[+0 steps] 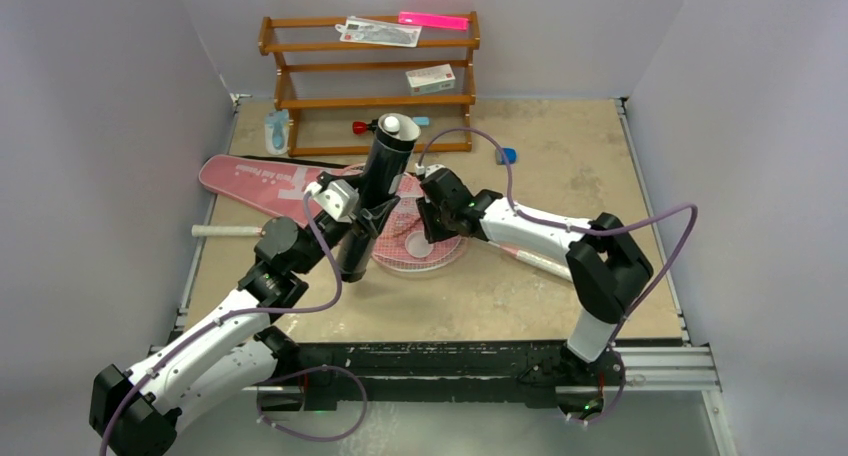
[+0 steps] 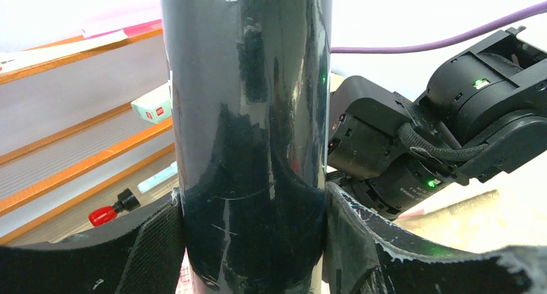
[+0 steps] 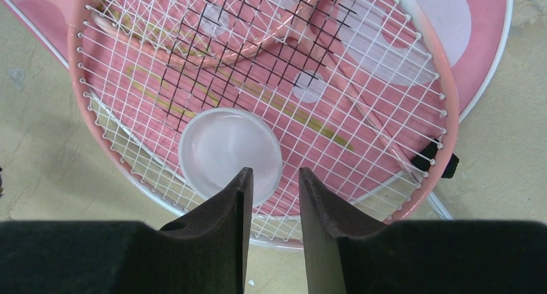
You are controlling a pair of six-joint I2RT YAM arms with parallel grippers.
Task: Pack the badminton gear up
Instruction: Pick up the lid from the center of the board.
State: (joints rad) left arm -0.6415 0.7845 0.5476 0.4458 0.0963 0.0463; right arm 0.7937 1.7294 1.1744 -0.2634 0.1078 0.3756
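Closest to my left wrist camera is the black tube [image 2: 245, 113]: glossy and scuffed, it fills the middle of that view. The left gripper [image 2: 248, 242] is clamped on it, one pad on each side, tight against the wall. From above, the black tube [image 1: 385, 191] stands nearly upright, leaning a bit, with its low end near the racket heads and something white and rounded at its top end. The left gripper [image 1: 365, 216] holds it about halfway up.

The right gripper [image 3: 274, 184] hangs over the rackets [image 3: 445, 100] with only a narrow gap between its fingers and nothing between them. Just ahead of the tips, a round translucent white cap [image 3: 229, 149] lies on the strings; I can't tell whether they touch it. The two pink-framed heads overlap and lie on the pink bag [image 3: 477, 49]. From above, the pink bag [image 1: 250, 176] stretches away to the left on the table [image 1: 560, 306]. One white handle [image 1: 225, 231] pokes past the left edge.

The right arm [image 2: 419, 139] sits close beside the tube, crowding that side. Behind stands the wooden rack [image 1: 370, 76] with a small white box [image 1: 431, 78] on a shelf and a red-capped item [image 1: 358, 128] at its foot.
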